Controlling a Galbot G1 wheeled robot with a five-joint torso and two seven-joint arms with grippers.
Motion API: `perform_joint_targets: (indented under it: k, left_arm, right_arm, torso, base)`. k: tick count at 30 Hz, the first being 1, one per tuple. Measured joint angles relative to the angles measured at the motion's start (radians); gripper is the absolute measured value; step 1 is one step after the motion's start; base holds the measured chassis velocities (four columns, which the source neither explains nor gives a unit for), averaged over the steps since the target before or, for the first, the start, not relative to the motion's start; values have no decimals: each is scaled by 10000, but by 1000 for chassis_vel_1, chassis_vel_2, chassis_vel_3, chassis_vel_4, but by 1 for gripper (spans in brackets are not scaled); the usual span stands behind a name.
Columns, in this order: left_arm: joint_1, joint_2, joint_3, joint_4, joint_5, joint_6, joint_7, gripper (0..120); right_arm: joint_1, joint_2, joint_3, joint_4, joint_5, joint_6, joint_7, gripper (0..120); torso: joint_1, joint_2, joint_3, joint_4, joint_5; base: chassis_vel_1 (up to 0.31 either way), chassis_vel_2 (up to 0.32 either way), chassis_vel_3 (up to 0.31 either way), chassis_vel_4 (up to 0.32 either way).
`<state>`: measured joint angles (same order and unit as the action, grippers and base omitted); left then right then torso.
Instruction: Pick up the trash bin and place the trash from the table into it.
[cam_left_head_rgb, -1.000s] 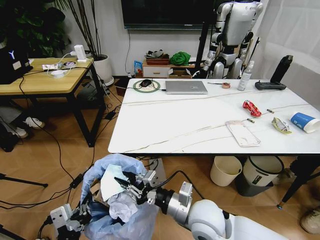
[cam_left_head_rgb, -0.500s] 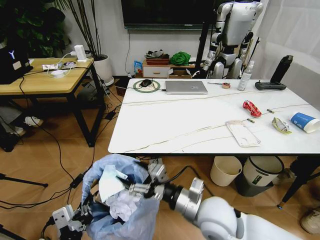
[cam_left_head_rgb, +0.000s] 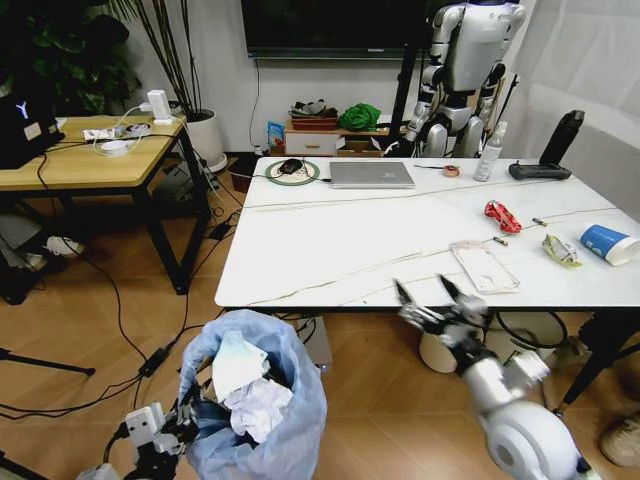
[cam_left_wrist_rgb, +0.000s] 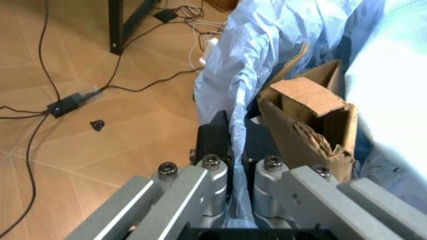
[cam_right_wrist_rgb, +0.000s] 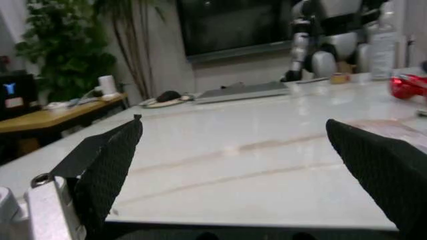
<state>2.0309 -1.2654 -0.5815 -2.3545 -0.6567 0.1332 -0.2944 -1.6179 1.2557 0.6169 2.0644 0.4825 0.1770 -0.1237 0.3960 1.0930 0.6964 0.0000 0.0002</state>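
I'm looking over a wood-floored room with the marble-top table (cam_left_head_rgb: 350, 250) ahead. My right gripper (cam_left_head_rgb: 428, 296) hangs at the table's near edge, jaws spread wide and empty. The flat white pouch (cam_left_head_rgb: 485, 266) lies just beyond it on the table, long axis running away from that edge, so the right arm is much the nearer. My left gripper (cam_left_wrist_rgb: 230, 150) is pinched onto the rim of the trash bin (cam_left_head_rgb: 255, 410), held low off the table's near-left corner. I can read no writing.
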Motion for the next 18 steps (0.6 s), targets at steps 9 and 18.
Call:
perform_joint_targets:
  k: [9, 18]
  left_arm:
    - [-677, 449, 575, 864, 45, -63, 65, 0]
    - [-890, 749, 855, 1336, -258, -63, 13, 0]
  right_arm:
    - [-998, 3137, 1160, -1770, -1770, 2040, -2184, 100]
    - [-1133, 3627, 1534, -2557, -2312, 2989, -2931, 100]
  torso:
    - [0, 0, 0, 2, -6]
    - [0, 1, 0, 4, -4]
  base:
    - [0, 0, 0, 0]
    - [0, 0, 0, 0]
